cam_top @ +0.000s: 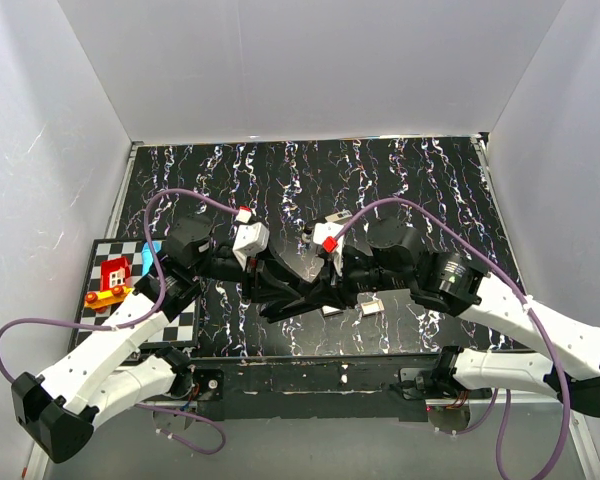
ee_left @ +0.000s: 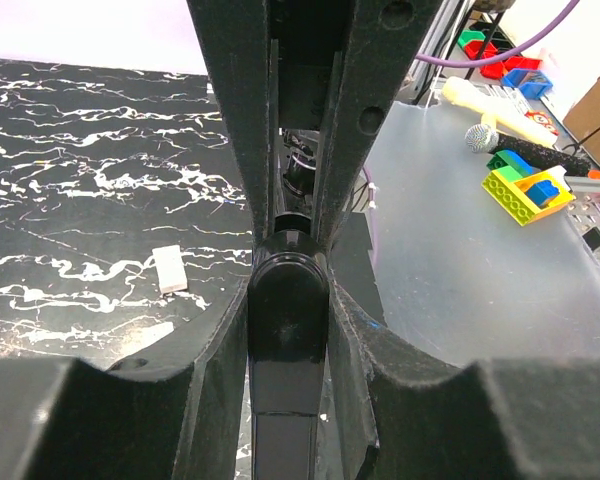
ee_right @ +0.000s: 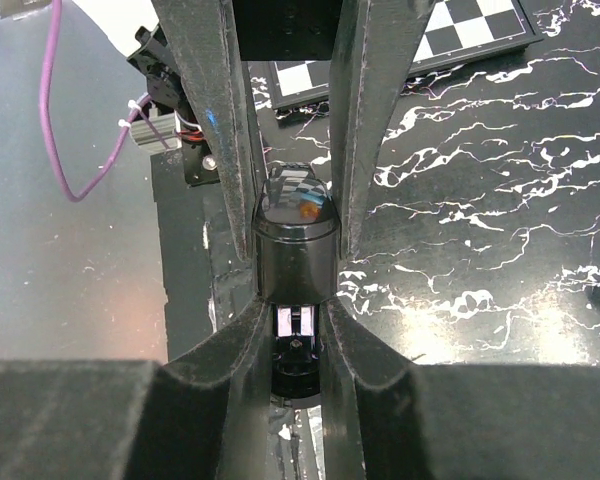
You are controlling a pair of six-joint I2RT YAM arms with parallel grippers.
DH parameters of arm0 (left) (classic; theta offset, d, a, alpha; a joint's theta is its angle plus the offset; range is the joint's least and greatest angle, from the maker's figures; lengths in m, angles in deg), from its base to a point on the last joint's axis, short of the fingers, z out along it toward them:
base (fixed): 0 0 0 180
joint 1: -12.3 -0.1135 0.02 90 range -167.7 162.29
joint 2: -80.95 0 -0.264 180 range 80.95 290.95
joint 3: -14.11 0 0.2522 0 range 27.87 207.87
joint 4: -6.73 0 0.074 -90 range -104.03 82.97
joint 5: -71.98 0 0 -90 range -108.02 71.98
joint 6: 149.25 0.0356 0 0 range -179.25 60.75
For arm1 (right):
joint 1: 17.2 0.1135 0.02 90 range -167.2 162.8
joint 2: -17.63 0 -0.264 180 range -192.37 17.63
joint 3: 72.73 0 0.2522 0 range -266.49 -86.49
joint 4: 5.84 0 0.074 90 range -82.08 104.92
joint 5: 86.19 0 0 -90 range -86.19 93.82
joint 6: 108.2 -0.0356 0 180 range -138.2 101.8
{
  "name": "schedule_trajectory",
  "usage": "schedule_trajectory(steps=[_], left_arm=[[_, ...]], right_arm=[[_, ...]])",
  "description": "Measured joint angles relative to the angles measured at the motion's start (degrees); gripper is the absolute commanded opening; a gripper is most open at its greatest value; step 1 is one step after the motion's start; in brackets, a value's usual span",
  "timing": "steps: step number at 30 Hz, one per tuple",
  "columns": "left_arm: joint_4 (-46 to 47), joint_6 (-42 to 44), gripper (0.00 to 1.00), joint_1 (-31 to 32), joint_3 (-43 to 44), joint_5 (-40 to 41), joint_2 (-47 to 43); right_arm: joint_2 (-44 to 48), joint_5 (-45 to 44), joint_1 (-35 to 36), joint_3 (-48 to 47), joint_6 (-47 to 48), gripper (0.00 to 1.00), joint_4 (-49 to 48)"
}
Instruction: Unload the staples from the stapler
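Observation:
The stapler [cam_top: 300, 290], slim and glossy black, hangs high above the table's front middle, held from both ends. In the left wrist view its rounded end [ee_left: 288, 300] is pinched between the fingers of my left gripper [ee_left: 288, 330], which is shut on it. In the right wrist view the other end [ee_right: 296, 250] sits between the fingers of my right gripper [ee_right: 296, 300], also shut on it, with a bit of silver metal [ee_right: 298, 322] showing below the black cap. From above, the left gripper [cam_top: 275, 290] and right gripper [cam_top: 330, 290] meet nose to nose. The staples are hidden.
Two small pale blocks [cam_top: 370, 305] [cam_top: 330, 311] lie on the black marbled table [cam_top: 310, 180] below the grippers; one [ee_left: 168, 268] shows in the left wrist view. A checkerboard [cam_top: 120, 300] with a red toy [cam_top: 113, 272] lies at the left edge. White walls enclose the space.

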Motion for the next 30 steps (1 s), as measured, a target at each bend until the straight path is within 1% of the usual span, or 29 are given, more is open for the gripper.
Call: schedule_trajectory(steps=[9, 30], left_arm=[[-1.2, 0.0, 0.00, 0.0, -1.0, 1.3, -0.7], [-1.6, -0.4, 0.00, 0.4, -2.6, 4.5, -3.9]], right_arm=[[1.8, 0.2, 0.0, 4.7, -2.6, 0.01, -4.8], [4.5, 1.6, 0.0, 11.3, -6.5, 0.01, -13.8]])
